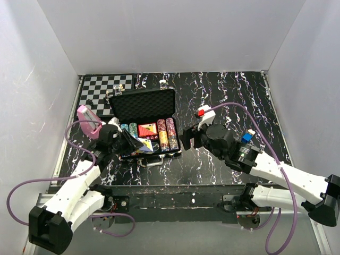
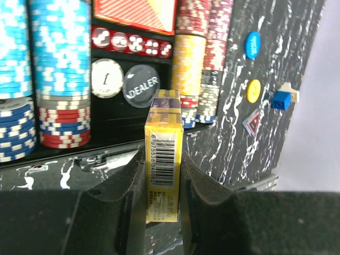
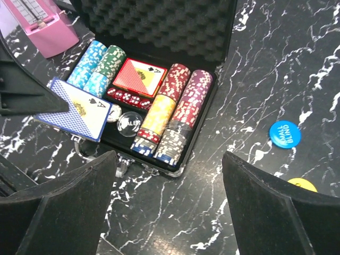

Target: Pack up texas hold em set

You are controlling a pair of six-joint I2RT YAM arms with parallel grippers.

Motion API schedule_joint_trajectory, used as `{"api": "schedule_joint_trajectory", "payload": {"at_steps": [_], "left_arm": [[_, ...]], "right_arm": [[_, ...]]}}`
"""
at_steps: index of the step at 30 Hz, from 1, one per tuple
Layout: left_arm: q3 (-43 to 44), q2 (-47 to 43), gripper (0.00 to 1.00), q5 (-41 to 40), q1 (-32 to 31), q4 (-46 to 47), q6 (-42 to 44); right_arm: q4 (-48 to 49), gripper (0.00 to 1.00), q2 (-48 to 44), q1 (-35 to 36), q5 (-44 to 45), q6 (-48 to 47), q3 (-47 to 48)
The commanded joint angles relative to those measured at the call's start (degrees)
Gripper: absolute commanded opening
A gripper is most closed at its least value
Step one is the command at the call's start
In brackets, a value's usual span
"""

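Blue card deck (image 3: 74,109): clamped edge-on in my left tool (image 2: 164,180), over open briefcase (image 1: 143,101), 7 o'clock corner. My right tool (image 3: 169,159): jaws apart, empty, 3 o'clock of case. Risk: deck lands on dealer button (image 2: 141,85), jams tilted, blocks lid.

Upright lid (image 1: 142,101) blocks case (image 1: 155,154) from behind

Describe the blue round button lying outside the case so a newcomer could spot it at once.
Find the open black case with foam lining on the black marbled table. Beside its purple-topped chip row, two round buttons lie on the tabletop. The one wanted is the blue button printed SMALL BLIND; its neighbour is a yellow button.
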Motion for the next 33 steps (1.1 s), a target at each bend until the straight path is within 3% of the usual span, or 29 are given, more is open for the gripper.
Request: {"api": "schedule_joint_trajectory", "payload": {"at_steps": [1, 9, 33], "left_arm": [[-1.42, -1.84, 0.00, -6.02, 0.08, 5.02, -4.80], [-2.55, 1.85, 0.00, -7.87, 0.08, 9.40, -3.84], [-1.68, 14.95, 0.00, -0.49, -0.18, 13.81, 0.12]], "right_arm": [[6.00, 0.86, 0.02, -0.09, -0.20, 6.87, -2.78], [6.80, 0.84, -1.03, 0.00, -1.44, 8.55, -6.03], [5.57, 0.83, -4.20, 0.00, -0.21, 8.73, -8.23]]}}
